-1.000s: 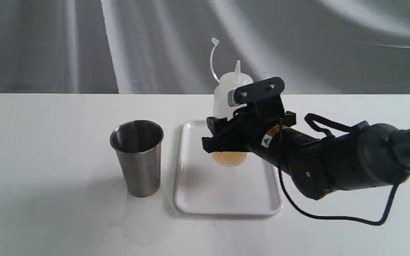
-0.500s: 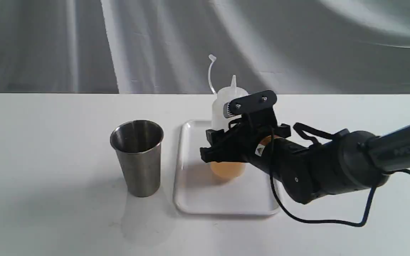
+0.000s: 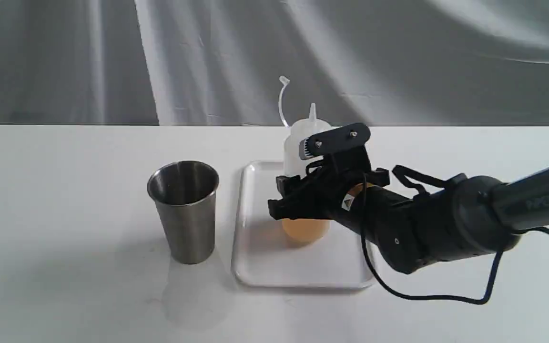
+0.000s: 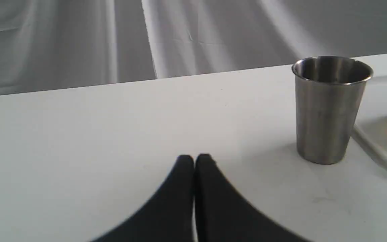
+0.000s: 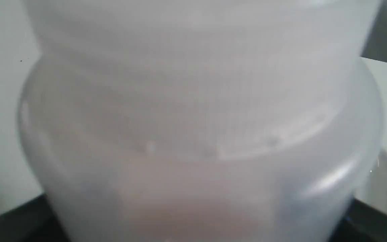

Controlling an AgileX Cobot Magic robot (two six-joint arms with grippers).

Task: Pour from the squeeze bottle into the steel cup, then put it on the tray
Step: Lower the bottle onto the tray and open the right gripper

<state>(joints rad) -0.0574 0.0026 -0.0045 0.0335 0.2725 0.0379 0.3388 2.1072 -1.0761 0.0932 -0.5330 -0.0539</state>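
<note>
The right gripper (image 3: pixel 279 195) is clamped on the squeeze bottle (image 3: pixel 291 157), one black finger on the bottle's near side and one on its far side, pinching it around the middle of the body. Its arm reaches in low from the right, with a black cable (image 3: pixel 446 297) looping down onto the table (image 3: pixel 65 214). The bottle is upright, its cone nozzle (image 3: pixel 312 112) pointing up and the thin cap strap (image 3: pixel 281 100) curling up on the left of the nozzle. Amber liquid fills its lowest part. Its base looks to be resting on the tray (image 3: pixel 303 267), towards the middle. In the right wrist view the whitish bottle wall (image 5: pixel 193 134) fills nearly everything, too blurred for detail.

The white tray lies flat on the table, near the centre. Just left of it, apart from its rim, the steel cup (image 3: pixel 186 214) stands upright with its mouth open; what its dark inside holds cannot be told.

The left gripper (image 4: pixel 193 161) shows only in its own wrist view: its two black fingers are pressed together with nothing between them, well above bare table, with the cup (image 4: pixel 328 114) and an edge of the tray (image 4: pixel 378 148) beyond it
</note>
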